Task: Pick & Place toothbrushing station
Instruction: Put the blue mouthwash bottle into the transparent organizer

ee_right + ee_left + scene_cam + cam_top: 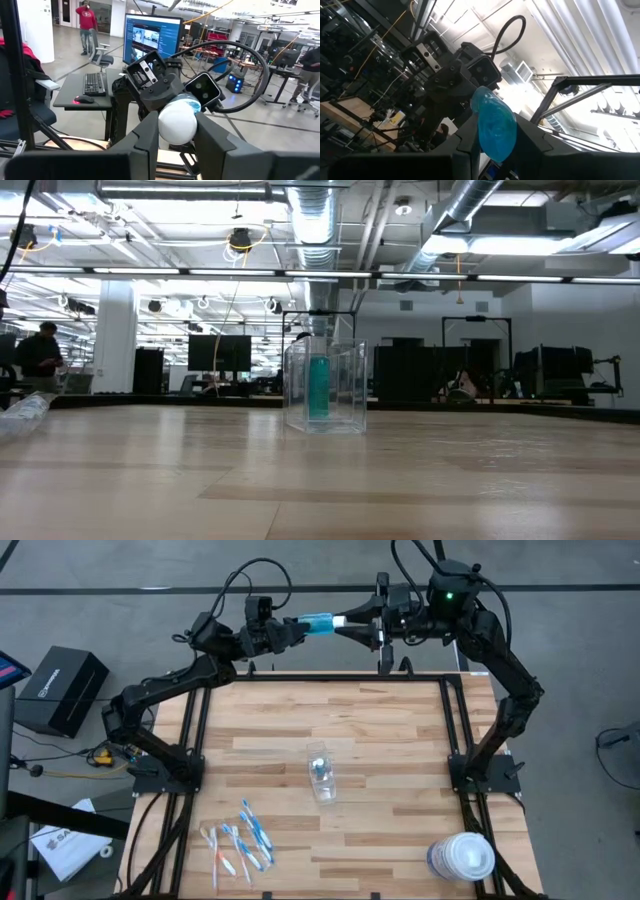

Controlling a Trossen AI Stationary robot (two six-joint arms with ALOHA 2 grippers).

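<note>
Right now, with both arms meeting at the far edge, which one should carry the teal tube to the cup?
Probably right. The left gripper grips the teal tube by its body; the right gripper pinches its white cap. The clear cup stands mid-table, about equally far from both.

White-lidded tub [462,857], black box [62,688]

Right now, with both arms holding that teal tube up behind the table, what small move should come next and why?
Probably the left end effector should open and leave the tube to the right one. The left end effector grips the teal tube by its body, the right one's fingers sit on either side of the cap, and the clear cup waits on the table.
</note>
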